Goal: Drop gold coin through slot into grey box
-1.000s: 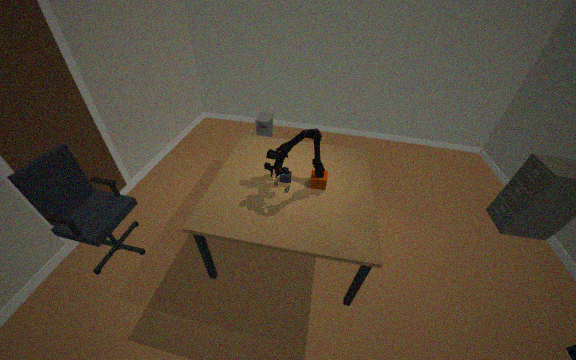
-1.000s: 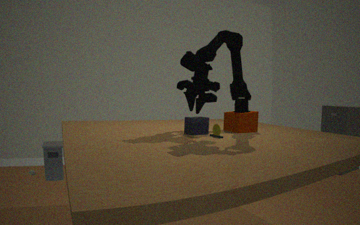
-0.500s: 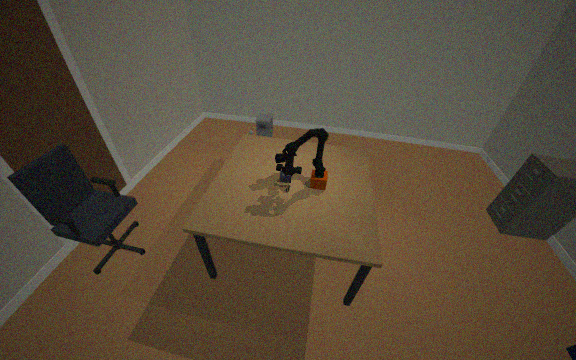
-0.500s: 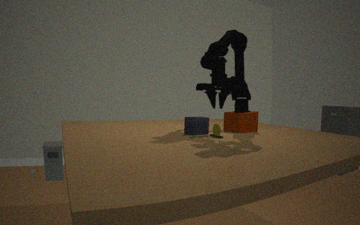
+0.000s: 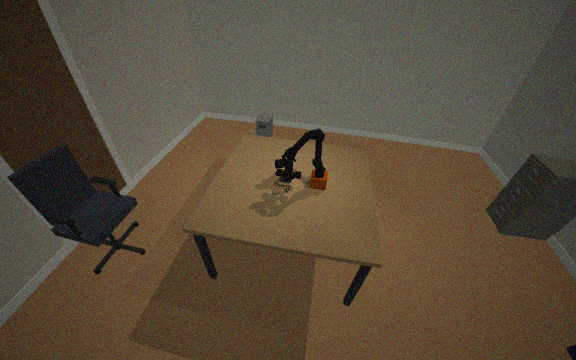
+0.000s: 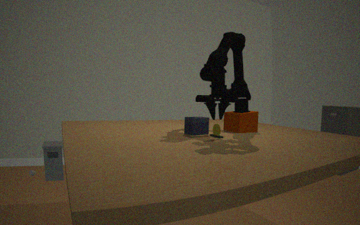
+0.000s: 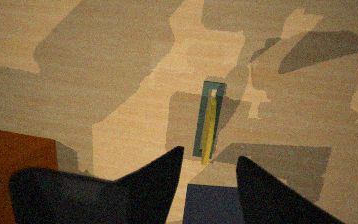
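The gold coin (image 6: 216,129) (image 7: 209,131) stands on edge in the dark-green holder (image 6: 219,137) (image 7: 205,95). In the wrist view the coin runs nearly up and down the picture, slightly tilted. My gripper (image 6: 217,119) (image 7: 210,158) is partly open with nothing between its fingers. It points down, with its tips above the coin. The closed box (image 6: 196,126) (image 7: 212,205) looks dark blue-grey and stands beside the holder; in the wrist view the right finger covers part of it. Its slot cannot be made out. In the top view the arm hides most of the box.
The orange base block (image 5: 319,180) (image 6: 240,122) (image 7: 17,155) of the arm stands on the wooden table (image 5: 318,220) (image 6: 130,169), close to the holder on the side away from the box. Arm shadows fall over the table around the holder. An office chair (image 5: 93,210) stands beyond the table's edge.
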